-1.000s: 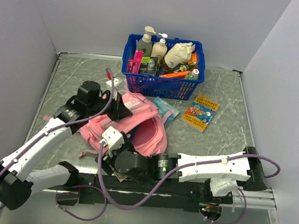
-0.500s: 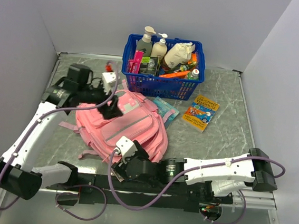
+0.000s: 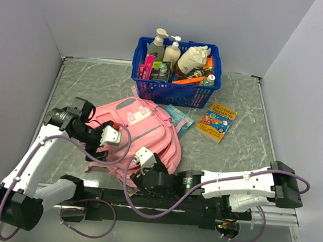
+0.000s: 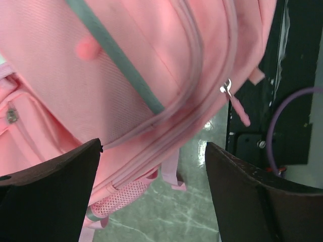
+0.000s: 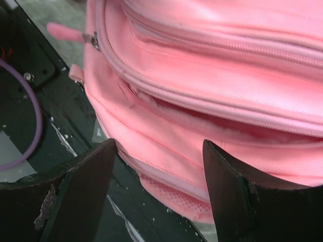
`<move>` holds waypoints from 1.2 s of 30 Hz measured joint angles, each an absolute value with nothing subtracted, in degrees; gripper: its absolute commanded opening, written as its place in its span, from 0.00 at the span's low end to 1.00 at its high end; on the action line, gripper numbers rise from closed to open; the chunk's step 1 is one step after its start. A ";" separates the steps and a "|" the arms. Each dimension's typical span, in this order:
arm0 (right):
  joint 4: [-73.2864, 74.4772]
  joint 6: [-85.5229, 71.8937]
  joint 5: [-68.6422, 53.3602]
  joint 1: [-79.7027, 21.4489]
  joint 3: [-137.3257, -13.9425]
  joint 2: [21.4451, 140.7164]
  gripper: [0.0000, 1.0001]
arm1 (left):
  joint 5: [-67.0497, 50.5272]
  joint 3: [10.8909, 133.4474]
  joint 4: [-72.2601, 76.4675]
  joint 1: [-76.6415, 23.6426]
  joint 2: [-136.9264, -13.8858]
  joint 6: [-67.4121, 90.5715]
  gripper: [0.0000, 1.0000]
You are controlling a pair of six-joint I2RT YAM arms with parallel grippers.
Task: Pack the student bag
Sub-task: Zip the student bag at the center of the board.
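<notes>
Your left pincer [image 4: 153,146] stands wide over the pink student bag [image 3: 146,128], gripping nothing. Your right pincer [image 5: 159,143] is wide too, at the bag's near edge. The bag lies on the table [image 3: 239,154], just in front of the blue basket [image 3: 173,92].

1. Upper centre: a blue plastic basket [image 3: 173,92] sits at the back of the grey marbled table [image 3: 238,154], crammed full.
2. Poking out on top: a grey-green pump bottle [image 3: 156,46], a cream pump bottle [image 3: 172,51] and a white pouch [image 3: 193,59].
3. Right of centre, a colourful book [image 3: 217,122] lies flat, skewed.
4. Just left of it lies a light blue pencil case [image 3: 180,118].
</notes>
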State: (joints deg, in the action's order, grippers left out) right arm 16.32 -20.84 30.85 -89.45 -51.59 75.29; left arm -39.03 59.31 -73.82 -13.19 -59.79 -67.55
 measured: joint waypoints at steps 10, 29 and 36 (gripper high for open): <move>16.38 -23.73 31.97 -89.34 -50.41 70.74 0.76 | -35.94 50.28 -70.22 -13.15 -57.52 -78.48 0.81; 18.57 -25.78 34.13 -89.30 -48.82 66.22 0.74 | -33.19 40.05 -55.11 -14.11 -50.65 -78.00 0.01; 18.72 -25.43 34.52 -89.21 -48.84 65.32 0.74 | -34.30 46.46 -55.57 -20.88 -52.12 -65.21 0.01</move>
